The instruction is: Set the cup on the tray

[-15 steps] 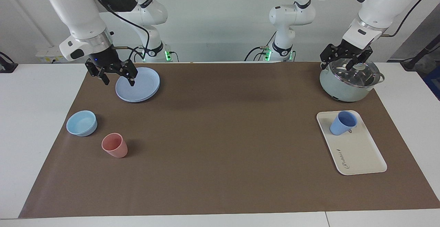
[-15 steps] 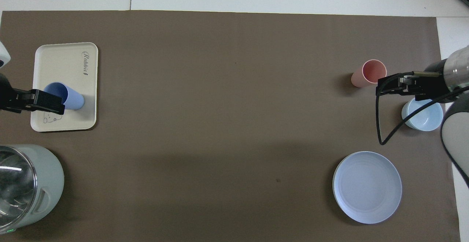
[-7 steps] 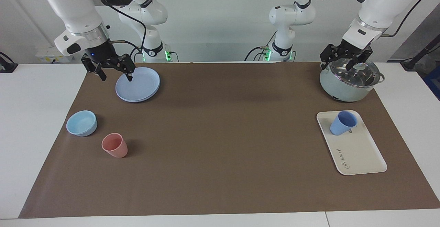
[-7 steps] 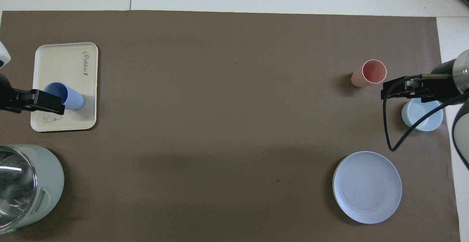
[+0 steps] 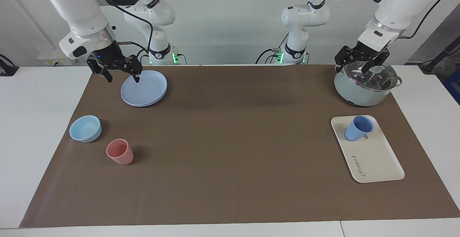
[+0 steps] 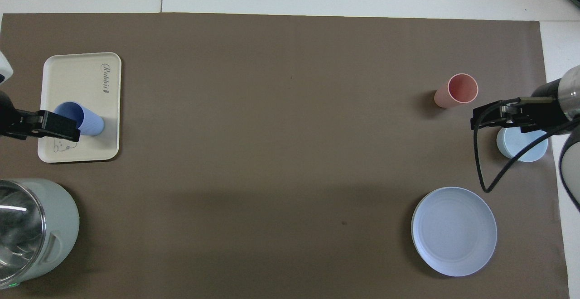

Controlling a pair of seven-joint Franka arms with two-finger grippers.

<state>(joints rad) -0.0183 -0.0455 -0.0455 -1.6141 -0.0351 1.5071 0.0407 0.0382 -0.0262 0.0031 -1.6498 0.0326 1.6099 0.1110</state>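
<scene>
A: What do we have underfoot, so to speak?

B: We see a white table [image 5: 43, 129] with a brown mat [image 5: 230, 150] covering most of it, smooth and matte, and a pale wall [image 5: 230, 21] across the top of the facing view.

A: And the things on it?

B: At the right of the facing view, a cream tray [image 5: 377, 158], rectangular with rounded corners and script lettering. The cup [image 5: 357, 128], a tapered blue plastic tumbler, stands upright on the tray's upper end. Above them sits a pale green pot [image 5: 359, 89] with a glass lid [image 5: 370, 73]. At the left we find a round blue plate [image 5: 143, 88], a low light-blue bowl [image 5: 85, 128] and a pink cup [image 5: 120, 152] below it.

A: The grippers?

B: The left gripper [image 5: 354, 64] hangs high over the tray, fingers spread and empty. The right gripper [image 5: 121, 77] hangs in the upper left high up near the bowl and pink cup, fingers spread wide, holding nothing. In the overhead view the left gripper [image 6: 68, 127] covers part of the cup [image 6: 90, 122].
</scene>
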